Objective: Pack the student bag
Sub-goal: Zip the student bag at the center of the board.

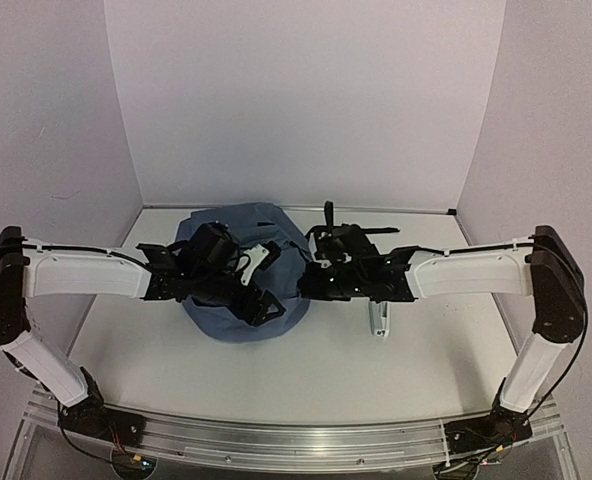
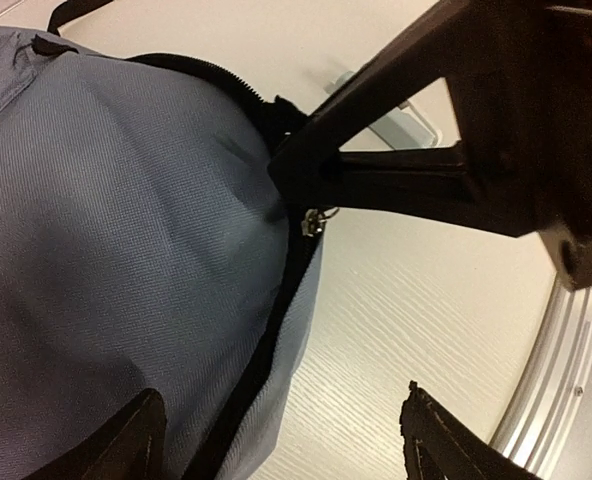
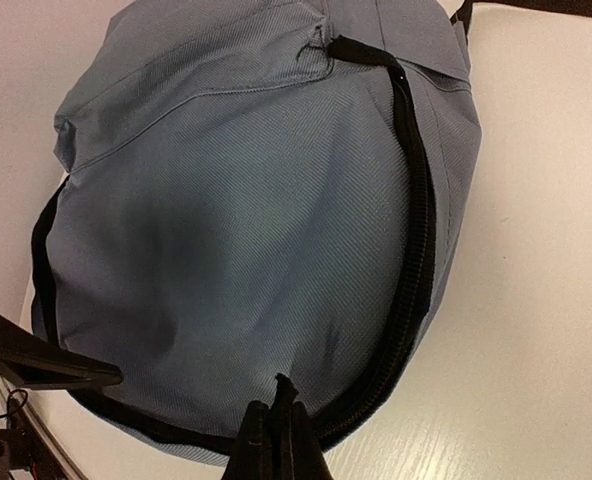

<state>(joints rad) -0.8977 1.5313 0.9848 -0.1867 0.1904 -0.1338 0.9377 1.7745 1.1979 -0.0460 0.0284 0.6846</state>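
Lab booth: plain white walls

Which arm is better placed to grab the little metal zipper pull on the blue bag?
Left, probably. The left gripper is open, and the zipper pull on the student bag lies just ahead of its spread fingers. The right gripper is shut, its tip against the bag's zip line.

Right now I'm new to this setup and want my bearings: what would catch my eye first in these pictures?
The slate-blue student bag dominates, lying mid-table with its black zip curving round its edge. Both arms meet over it: the right gripper is shut at the zip line, and the left gripper is open over the bag's side.
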